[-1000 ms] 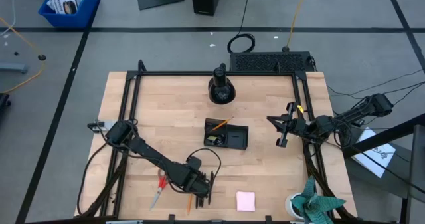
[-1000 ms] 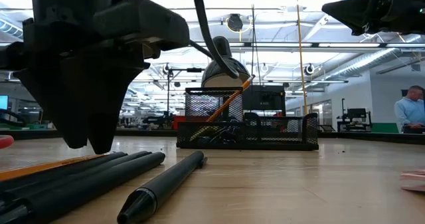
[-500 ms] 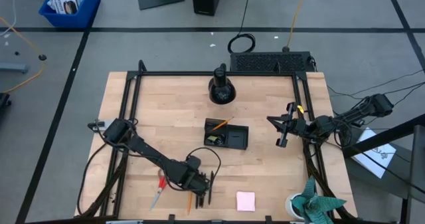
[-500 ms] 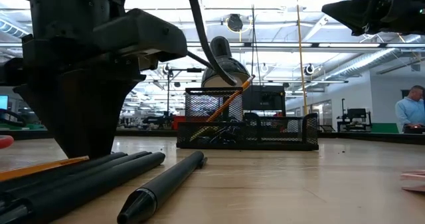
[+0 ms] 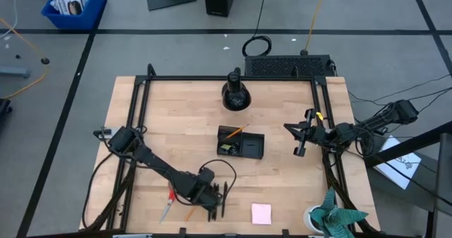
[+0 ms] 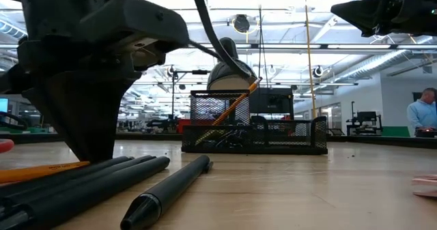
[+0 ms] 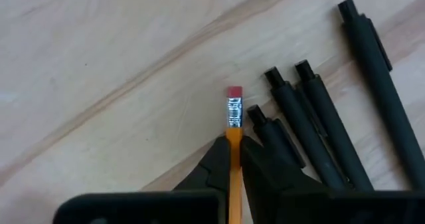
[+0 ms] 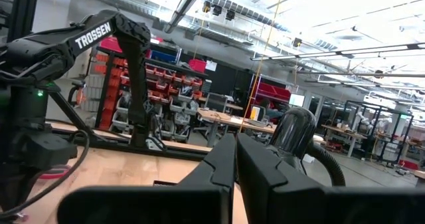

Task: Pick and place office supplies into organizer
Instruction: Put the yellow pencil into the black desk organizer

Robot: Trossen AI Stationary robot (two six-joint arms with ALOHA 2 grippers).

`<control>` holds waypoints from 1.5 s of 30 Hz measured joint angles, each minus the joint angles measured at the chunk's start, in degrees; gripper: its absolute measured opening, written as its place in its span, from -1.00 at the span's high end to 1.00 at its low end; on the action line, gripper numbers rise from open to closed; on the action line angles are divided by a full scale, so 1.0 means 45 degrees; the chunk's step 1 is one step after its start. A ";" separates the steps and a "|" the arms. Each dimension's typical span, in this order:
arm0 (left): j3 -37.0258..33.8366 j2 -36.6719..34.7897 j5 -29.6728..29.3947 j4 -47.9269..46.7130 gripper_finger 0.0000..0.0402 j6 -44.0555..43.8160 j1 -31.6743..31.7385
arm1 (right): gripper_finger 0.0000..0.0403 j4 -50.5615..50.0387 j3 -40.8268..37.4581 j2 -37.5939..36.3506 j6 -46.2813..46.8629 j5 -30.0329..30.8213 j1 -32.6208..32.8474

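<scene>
My left gripper (image 5: pixel 212 208) stands at the table's near edge, pointing down and shut on an orange pencil (image 7: pixel 234 127) with a pink eraser. The pencil lies next to several black pens (image 7: pixel 319 137); in the low view it (image 6: pixel 41 170) runs out from under the gripper. Red-handled scissors (image 5: pixel 168 199) lie to the left and a pink sticky-note pad (image 5: pixel 261 213) to the right. The black organizer (image 5: pixel 241 143) sits mid-table with another pencil leaning in it. My right gripper (image 5: pixel 299 143) hangs shut above the table's right side. My left gripper pinches the pencil's shaft (image 7: pixel 233 136) between its two fingers, just behind the metal ferrule at the eraser end. The fingers come from above, pointing down. The pencil lies low along the table beside the pens, its other end (image 6: pixel 27 172) stretching away from the fingers.
A round black dome stand (image 5: pixel 236 95) sits at the far middle. A green plant-like thing (image 5: pixel 335 220) stands at the near right corner. A black frame (image 5: pixel 141 111) borders the tabletop. A person (image 6: pixel 422 117) stands in the room beyond.
My left gripper has sunk onto the pencil and shut on it. The pencil has swung a little on the table as the fingers closed. The pens have stayed where they were.
</scene>
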 joint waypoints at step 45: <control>-0.5519 -0.6810 0.0126 1.7442 0.91 2.2189 0.6398 | 0.96 0.0070 0.0000 -0.0034 -0.0047 0.0000 -0.0005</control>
